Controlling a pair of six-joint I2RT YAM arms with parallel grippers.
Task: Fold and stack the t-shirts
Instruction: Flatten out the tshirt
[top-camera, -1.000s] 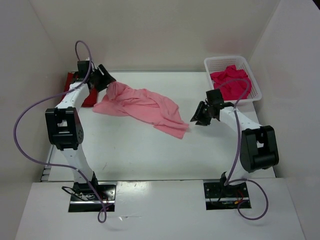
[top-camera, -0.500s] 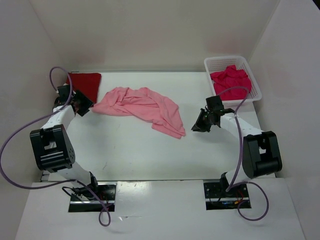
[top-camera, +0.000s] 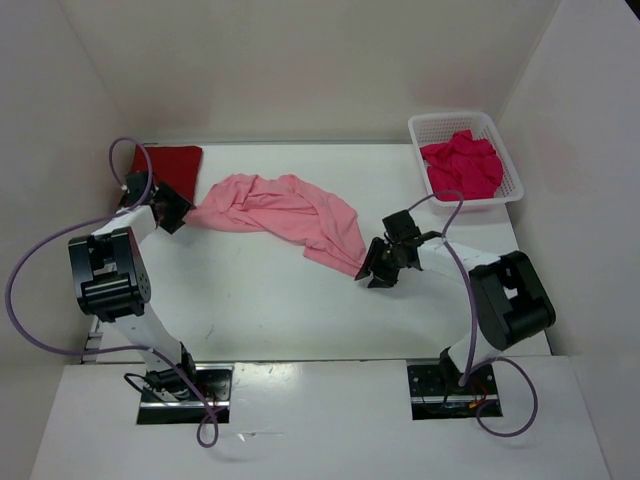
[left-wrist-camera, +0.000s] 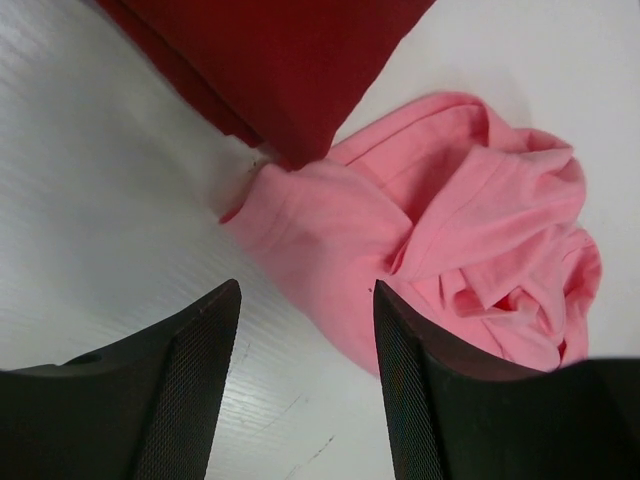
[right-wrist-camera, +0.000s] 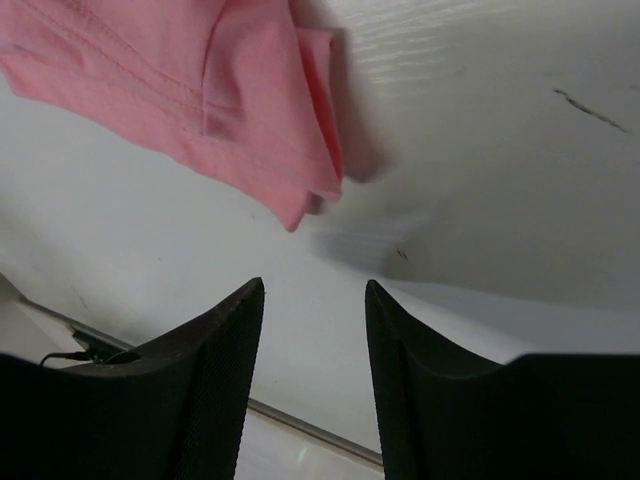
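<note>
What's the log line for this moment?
left gripper: open, at left end of pink shirt | right gripper: open, at its right corner | dark red shirt: folded, far left | magenta shirt: in basket

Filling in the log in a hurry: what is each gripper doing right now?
Left gripper: open, empty, close to the pink shirt.
Right gripper: open, empty, by the pink shirt's corner.

White table (top-camera: 260, 300) boxed by plain pale walls (top-camera: 300, 70); even, soft light

White lattice basket (top-camera: 450, 119), white table (top-camera: 270, 300)
</note>
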